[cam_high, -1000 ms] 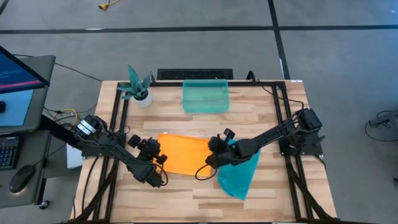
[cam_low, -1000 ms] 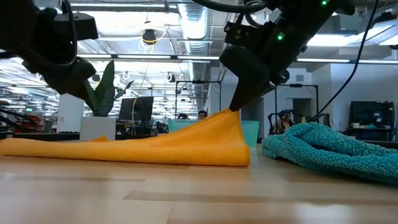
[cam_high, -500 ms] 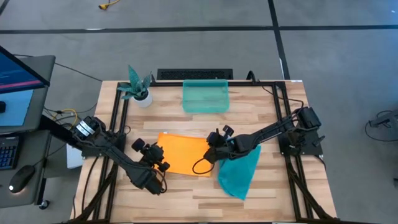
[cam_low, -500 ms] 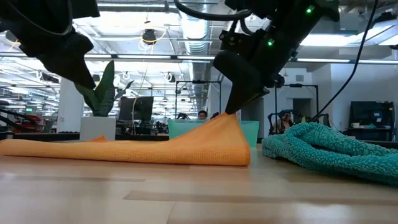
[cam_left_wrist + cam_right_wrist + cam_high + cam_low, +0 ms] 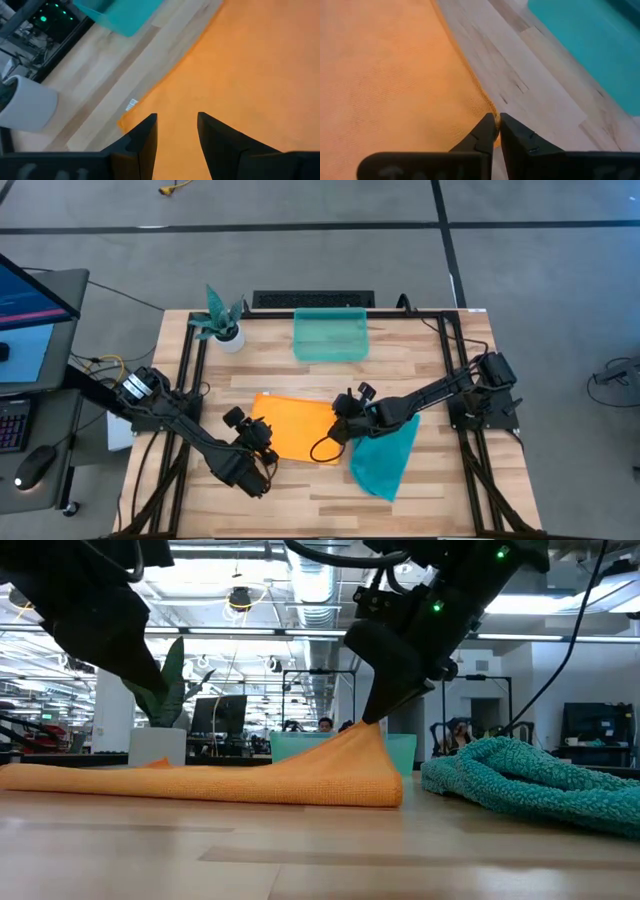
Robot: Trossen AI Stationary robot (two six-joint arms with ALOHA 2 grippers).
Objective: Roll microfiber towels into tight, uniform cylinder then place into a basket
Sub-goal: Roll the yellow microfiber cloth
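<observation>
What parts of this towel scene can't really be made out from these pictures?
- Orange towel: its right edge is hidden under the right gripper in the high view.
- Teal towel: cut off by the picture's right edge in the low view.
- Basket: mostly hidden behind the orange towel's raised fold in the low view, so its inside cannot be seen there.

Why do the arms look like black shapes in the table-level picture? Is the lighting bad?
Low view: bright ceiling lights shine from behind, so the right gripper, pinching the orange towel, shows as a dark silhouette. High view: even light from above, with only soft shadows on the table. Right wrist view: the towel is evenly lit, with no glare.
</observation>
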